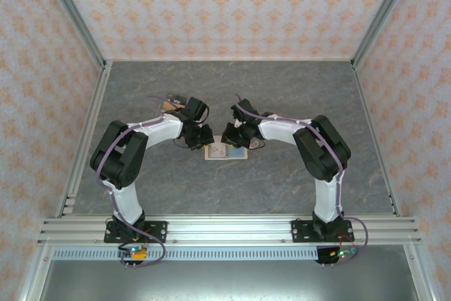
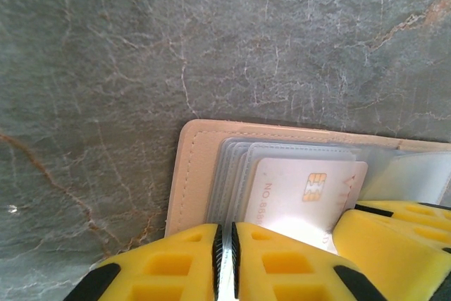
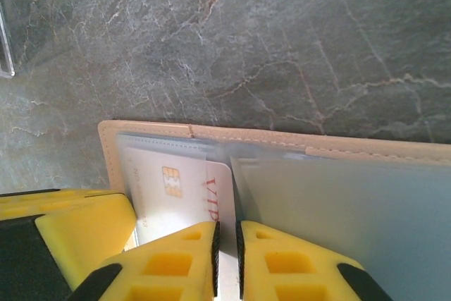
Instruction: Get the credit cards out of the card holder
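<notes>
Nearest the right wrist camera, the right gripper [image 3: 227, 259], jaws narrow, seems to nip the white credit card [image 3: 176, 195] by its near edge; the left gripper [image 2: 225, 259] is almost closed on an unidentifiable pale sliver. Light, stiff, slick: pinch the edge. Beyond, the card holder [image 3: 282, 142] lies spread on the table [image 3: 282, 47], cloudy sleeves [image 2: 296, 151] possibly hiding more.

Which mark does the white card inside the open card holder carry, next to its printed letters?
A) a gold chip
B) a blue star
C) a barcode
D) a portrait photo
A: the white card, tucked in a clear pocket of the card holder, bears a gold chip; the right wrist view shows this chip beside the letters VIP.
</notes>
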`<state>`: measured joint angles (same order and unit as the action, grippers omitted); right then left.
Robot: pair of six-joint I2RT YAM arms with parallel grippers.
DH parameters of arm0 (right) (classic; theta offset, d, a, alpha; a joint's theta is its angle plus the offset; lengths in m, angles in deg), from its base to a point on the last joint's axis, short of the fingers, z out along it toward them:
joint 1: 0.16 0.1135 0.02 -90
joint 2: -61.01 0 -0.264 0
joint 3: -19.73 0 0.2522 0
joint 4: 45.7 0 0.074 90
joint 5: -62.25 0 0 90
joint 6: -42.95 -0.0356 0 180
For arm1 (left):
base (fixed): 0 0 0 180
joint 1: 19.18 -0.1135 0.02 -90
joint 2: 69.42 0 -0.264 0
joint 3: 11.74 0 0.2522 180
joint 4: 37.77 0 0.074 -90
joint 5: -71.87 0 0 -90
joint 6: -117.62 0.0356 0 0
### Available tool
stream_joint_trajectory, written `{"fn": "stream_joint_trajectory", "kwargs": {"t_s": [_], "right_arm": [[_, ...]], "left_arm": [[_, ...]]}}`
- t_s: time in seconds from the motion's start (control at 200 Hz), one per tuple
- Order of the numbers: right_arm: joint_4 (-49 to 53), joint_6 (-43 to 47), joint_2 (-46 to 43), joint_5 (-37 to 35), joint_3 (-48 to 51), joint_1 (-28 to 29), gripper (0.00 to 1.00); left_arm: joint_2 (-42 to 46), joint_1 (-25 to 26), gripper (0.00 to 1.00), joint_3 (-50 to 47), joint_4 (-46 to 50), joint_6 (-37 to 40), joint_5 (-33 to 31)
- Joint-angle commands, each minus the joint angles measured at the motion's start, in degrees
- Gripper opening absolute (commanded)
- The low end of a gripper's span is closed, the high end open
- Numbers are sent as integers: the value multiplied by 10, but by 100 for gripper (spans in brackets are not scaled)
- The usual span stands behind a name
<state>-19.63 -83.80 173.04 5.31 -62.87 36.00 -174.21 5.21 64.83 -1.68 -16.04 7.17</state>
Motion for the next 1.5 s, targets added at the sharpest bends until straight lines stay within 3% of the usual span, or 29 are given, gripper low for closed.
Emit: {"fn": "stream_joint_trajectory", "kwargs": {"t_s": [0.0, 0.185, 0.395, 0.761, 1.186, 1.496], "right_arm": [[-25, 10, 4, 21, 9, 1, 15], [-33, 12, -16, 2, 23, 1, 6], [-34, 20, -49, -46, 55, -5, 1], [-65, 19, -72, -39, 85, -15, 0], [-79, 6, -63, 6, 80, -15, 23], [-71, 4, -37, 21, 67, -15, 25]], "left_arm": [[-22, 4, 15, -13, -1, 4, -3], [-15, 4, 16, -16, 3, 2, -12], [17, 2, 26, -15, 10, 1, -30], [53, 2, 23, -5, 3, 16, -5], [17, 7, 20, -8, -35, 8, 45], [-9, 8, 17, -16, -34, 7, 12]]}}
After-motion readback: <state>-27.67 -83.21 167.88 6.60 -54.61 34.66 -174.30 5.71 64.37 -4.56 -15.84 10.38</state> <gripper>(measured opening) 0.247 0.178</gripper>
